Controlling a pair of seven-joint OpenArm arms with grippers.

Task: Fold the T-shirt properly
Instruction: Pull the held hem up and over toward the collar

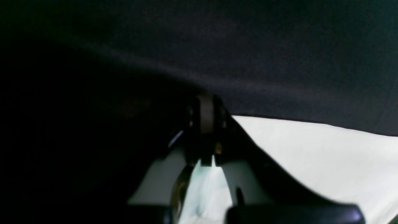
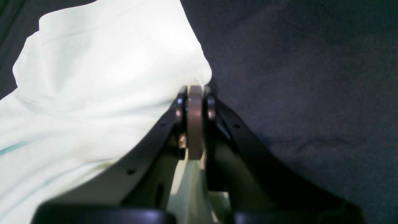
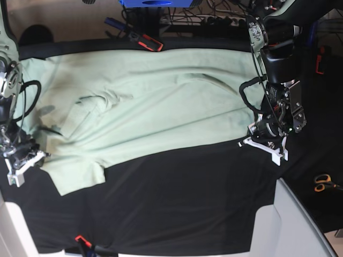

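- Black cloth point(image 3: 177, 198) covers the work table, seen from above, with cables and tools lying along the far edge.
- A pale mint-green T-shirt point(image 3: 155, 107) lies spread across the far half of the black cloth, stretching almost from one side of the table to the other.
- Its fabric is mostly flat, with soft wrinkles and a raised fold near the middle.
- One short sleeve point(image 3: 75, 174) juts toward the near edge on the overhead view's left side.
- The right gripper point(image 3: 24, 158) sits at that left side, at the shirt's edge beside the sleeve.
- In the right wrist view, the right gripper point(image 2: 195, 93) has its jaws pressed together on a bunched corner of the shirt point(image 2: 93, 77), with pale fabric showing between the jaws behind the tips.
- The left gripper point(image 3: 266, 142) sits at the overhead view's right side, at the shirt's near corner.
- In the left wrist view, the left gripper point(image 1: 205, 109) has its jaws closed, with pale fabric point(image 1: 205, 186) caught between them and more of the shirt lying flat to the right.
- A pair of scissors with orange handles point(image 3: 322, 183) lies well apart from the shirt, at the far right.
- A red and black tool point(image 3: 146, 41) rests just beyond the shirt's far edge.
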